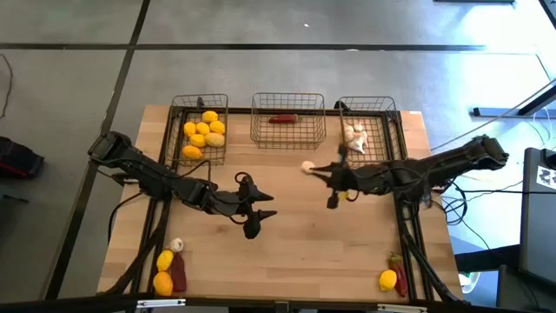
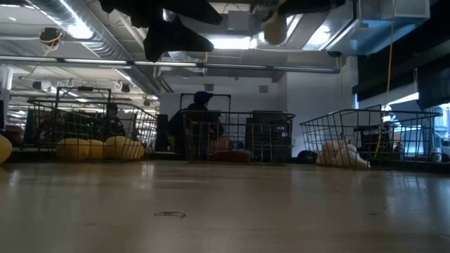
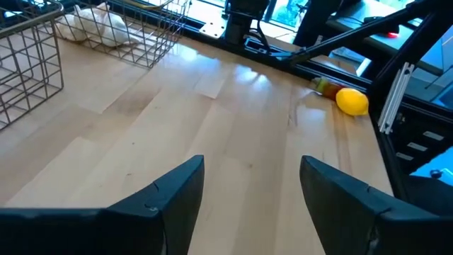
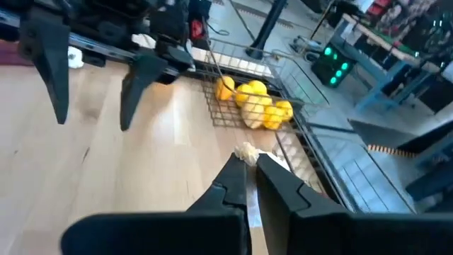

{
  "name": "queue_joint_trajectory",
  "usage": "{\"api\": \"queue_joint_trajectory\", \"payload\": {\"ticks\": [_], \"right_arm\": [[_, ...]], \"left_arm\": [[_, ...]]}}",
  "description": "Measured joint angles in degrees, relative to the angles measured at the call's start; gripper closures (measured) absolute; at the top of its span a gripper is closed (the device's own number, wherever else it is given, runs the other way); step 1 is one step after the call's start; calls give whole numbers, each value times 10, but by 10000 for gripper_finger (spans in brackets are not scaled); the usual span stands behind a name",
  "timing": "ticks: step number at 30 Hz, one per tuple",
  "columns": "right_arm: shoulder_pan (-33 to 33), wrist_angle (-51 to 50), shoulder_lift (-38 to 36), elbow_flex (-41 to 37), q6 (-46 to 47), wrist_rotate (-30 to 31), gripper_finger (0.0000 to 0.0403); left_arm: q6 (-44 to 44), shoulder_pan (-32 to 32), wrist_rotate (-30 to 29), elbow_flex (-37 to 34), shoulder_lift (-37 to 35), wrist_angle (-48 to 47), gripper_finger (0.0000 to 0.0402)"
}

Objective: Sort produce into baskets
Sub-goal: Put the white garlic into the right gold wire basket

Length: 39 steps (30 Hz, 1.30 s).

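Note:
My right gripper (image 1: pixel 314 169) hangs above the table's middle, in front of the baskets, shut on a whitish garlic bulb (image 4: pixel 245 151). My left gripper (image 1: pixel 263 205) stands open over the bare table a little to the left of it, with nothing between its fingers (image 3: pixel 177 195). Three wire baskets line the far edge. The left one (image 1: pixel 200 130) holds several lemons, the middle one (image 1: pixel 287 104) a red chili (image 1: pixel 282 119), and the right one (image 1: pixel 382 130) garlic bulbs (image 1: pixel 354 136). My right gripper pinches the garlic bulb (image 1: pixel 307 166) between its two fingers, at their free ends. The fingers (image 4: pixel 233 185) reach toward the table's left, slanting slightly down. The bulb (image 2: pixel 274 28) is lifted well clear of the table.
Loose produce lies at the near left corner: a garlic bulb (image 1: pixel 176 246), two lemons (image 1: pixel 163 271) and a chili (image 1: pixel 178 276). At the near right corner are a lemon (image 1: pixel 387 280) and a chili (image 1: pixel 398 263). A person (image 2: pixel 202 119) stands in the room beyond the baskets.

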Motion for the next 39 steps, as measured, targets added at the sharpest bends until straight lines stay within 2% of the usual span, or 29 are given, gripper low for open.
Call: {"api": "queue_joint_trajectory", "payload": {"ticks": [4, 7, 11, 15, 23, 30, 39], "right_arm": [[-19, -79, -55, 0, 27, -1, 386], [-56, -136, -92, 0, 31, 0, 386], [-126, -209, -132, 0, 46, -4, 386], [-215, -288, -147, 1, 71, -46, 386], [-375, -372, -125, 0, 78, -108, 386], [-508, -367, -92, 0, 63, -145, 386], [-621, -365, -37, 0, 41, -234, 386]], "left_arm": [[3, 0, 0, 0, 3, 0, 172], [4, 0, -1, 0, 2, 0, 172], [4, 0, -1, 0, 3, 1, 172], [4, 0, -1, 0, 3, 0, 172], [12, 0, -1, 0, 3, 0, 172], [14, 0, -1, 0, 3, 0, 172], [14, 0, -1, 0, 3, 0, 172]]}}
